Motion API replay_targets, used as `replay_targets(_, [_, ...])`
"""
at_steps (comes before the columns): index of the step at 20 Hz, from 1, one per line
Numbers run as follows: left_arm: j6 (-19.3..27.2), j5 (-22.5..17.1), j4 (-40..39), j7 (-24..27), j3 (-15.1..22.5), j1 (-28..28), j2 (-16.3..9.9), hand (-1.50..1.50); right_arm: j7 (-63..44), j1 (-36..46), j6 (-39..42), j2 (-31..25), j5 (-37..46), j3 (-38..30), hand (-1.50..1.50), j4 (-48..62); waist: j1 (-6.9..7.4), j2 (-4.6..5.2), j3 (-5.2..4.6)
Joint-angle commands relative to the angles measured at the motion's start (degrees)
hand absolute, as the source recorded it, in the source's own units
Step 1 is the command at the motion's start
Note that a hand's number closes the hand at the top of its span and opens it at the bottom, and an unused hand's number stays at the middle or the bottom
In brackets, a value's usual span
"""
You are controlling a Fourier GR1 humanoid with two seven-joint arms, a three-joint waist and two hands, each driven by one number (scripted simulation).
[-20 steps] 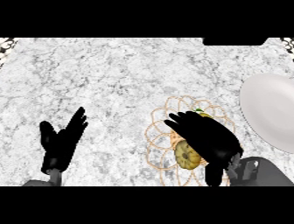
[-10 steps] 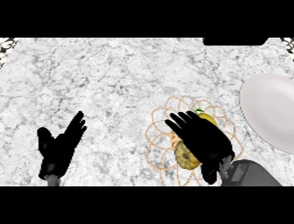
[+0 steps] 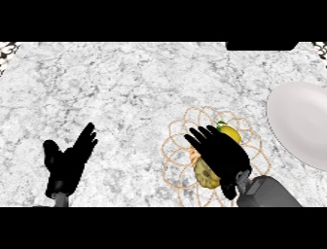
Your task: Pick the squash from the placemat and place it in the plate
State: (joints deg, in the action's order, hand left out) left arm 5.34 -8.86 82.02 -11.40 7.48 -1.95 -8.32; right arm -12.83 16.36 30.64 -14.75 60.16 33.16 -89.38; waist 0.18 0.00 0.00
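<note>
My right hand (image 3: 220, 156): spread flat over the squash, fingers straight and pointing up and to the left; nothing is held that I can see, and I cannot tell whether my palm touches it or hangs just above.

My left hand (image 3: 67, 160): open, fingers up, resting low at the left of the table, well apart from everything.

Squash (image 3: 207, 173): yellow, lying on the placemat. My right hand covers part of it, so only a ribbed pale-yellow end shows below my palm; the brighter yellow thing with a small green stem above my fingers is a separate lemon.

Placemat (image 3: 183, 127): round, a lacy pattern of tan loops, flat on the marble table (image 3: 123, 87), near the lower middle of the view.

Plate (image 3: 311, 125): white, at the right edge, near the placemat but not touching it, and nothing lies in it.

Done so far: my right hand is over the squash.

Left to do: everything that counts. I judge I must curl my fingers round the squash, lift it off the placemat, carry it to the right and set it in the plate.

Stage: early, at the grasp, not yet closed.
</note>
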Motion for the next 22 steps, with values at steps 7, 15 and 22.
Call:
replay_targets(7, [-0.97, 1.39, -3.17, 1.45, -0.4, 0.92, 2.41, 0.0, 7.73, 1.0, -1.97, -0.41, 8.04, 3.71, 1.5, 5.44, -0.07, 0.02, -0.01])
replay_targets(15, [-2.16, 0.63, 2.33, -1.84, -2.6, -0.77, 0.0, 0.0, 6.35, -12.07, -11.76, -0.34, 9.61, 0.42, 1.5, 0.34, -1.07, -0.24, 0.01])
replay_targets(22, [-0.06, 1.24, 0.28, -0.7, -3.67, -1.68, 0.84, 0.0, 2.1, -34.04, -30.07, 3.09, 6.11, -0.34, 1.5, -16.81, -3.91, -0.68, 0.04])
